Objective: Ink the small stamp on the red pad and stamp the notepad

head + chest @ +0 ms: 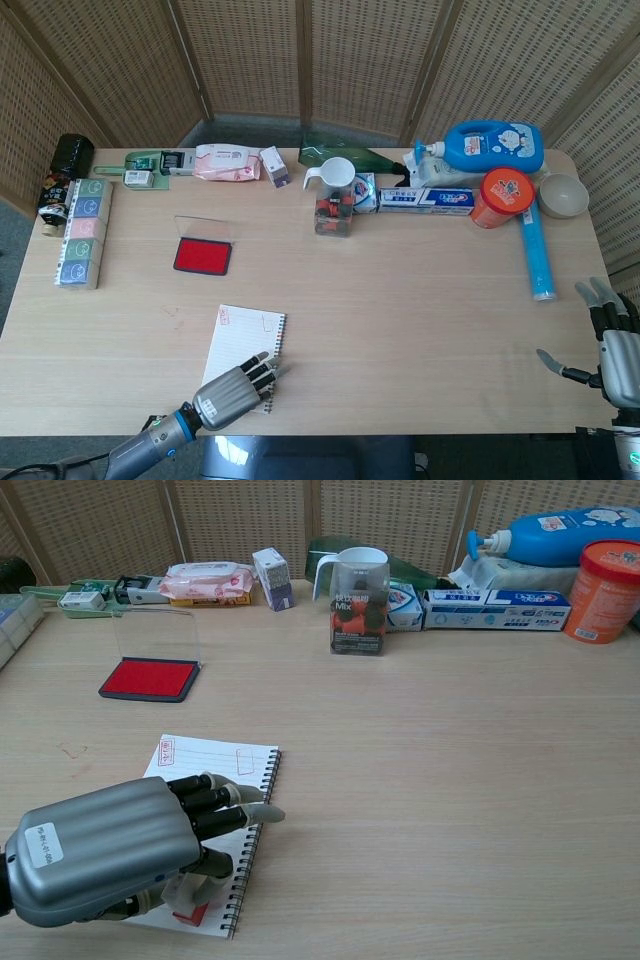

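Observation:
The spiral notepad [215, 765] lies near the table's front edge, with two red stamp marks near its top. My left hand [110, 850] covers its lower part. Its thumb and fingers curl around the small stamp [188, 900], a pale body with a red base standing on the page. In the head view the left hand [232, 391] hides the stamp over the notepad [245, 335]. The red ink pad [149, 677] sits open beyond the notepad, its clear lid upright. My right hand [615, 345] hangs at the table's right edge, fingers spread and holding nothing.
Along the back stand a cup [359, 600] with a mug on it, a tissue pack [205, 582], a toothpaste box [497, 609], a blue bottle [560, 535] and an orange tub [602, 577]. A blue tube [537, 255] lies at the right. Stacked boxes [82, 232] line the left edge.

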Available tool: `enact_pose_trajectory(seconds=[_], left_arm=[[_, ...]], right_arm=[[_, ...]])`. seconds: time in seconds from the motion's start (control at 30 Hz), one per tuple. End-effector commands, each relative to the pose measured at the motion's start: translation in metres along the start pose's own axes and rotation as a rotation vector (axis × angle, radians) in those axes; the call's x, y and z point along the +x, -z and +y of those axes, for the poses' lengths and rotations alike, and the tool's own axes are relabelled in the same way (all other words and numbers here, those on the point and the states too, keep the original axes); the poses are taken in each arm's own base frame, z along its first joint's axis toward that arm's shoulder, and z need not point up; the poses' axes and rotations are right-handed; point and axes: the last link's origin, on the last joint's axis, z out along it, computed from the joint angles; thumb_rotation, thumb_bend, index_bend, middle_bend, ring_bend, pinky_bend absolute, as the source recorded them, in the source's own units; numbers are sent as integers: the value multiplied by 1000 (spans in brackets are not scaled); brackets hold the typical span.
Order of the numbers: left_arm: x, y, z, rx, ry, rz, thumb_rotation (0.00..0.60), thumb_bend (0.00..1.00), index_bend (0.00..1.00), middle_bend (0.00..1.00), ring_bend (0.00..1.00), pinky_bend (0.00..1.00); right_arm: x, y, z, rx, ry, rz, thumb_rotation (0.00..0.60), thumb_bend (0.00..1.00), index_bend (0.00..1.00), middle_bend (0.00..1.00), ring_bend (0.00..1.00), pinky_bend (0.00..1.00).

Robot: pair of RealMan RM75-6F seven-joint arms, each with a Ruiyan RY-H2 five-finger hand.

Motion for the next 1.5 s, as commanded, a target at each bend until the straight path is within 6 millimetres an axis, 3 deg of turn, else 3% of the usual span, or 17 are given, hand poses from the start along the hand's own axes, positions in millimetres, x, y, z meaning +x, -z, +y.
enact_pose_trajectory(seconds=[0.03, 0.3, 0.73, 1.07, 1.5], left_arm=[[0, 0, 0, 0, -1, 0, 600, 421, 733, 0, 0, 101], [2, 0, -1, 5, 2, 4, 600, 420, 733, 0, 0, 101], [42, 12, -24, 81, 19, 121, 600, 418, 733, 0, 0, 102], [50, 44, -83, 303, 53, 137, 600, 415, 733, 0, 0, 102], [24, 75, -158, 596, 141, 73, 600, 413, 733, 0, 0, 101]], right_arm=[[0, 0, 0, 0, -1, 0, 398, 0, 0, 0, 0, 0], [1, 0, 0, -1, -2, 2, 399, 0, 0, 0, 0, 0], [-1, 0, -1, 0, -3, -6, 400, 0, 0, 0, 0, 0], [-1, 0, -1, -1, -1, -8, 400, 0, 0, 0, 0, 0], [-6, 1, -2, 3, 12, -21, 399, 0, 0, 0, 0, 0]])
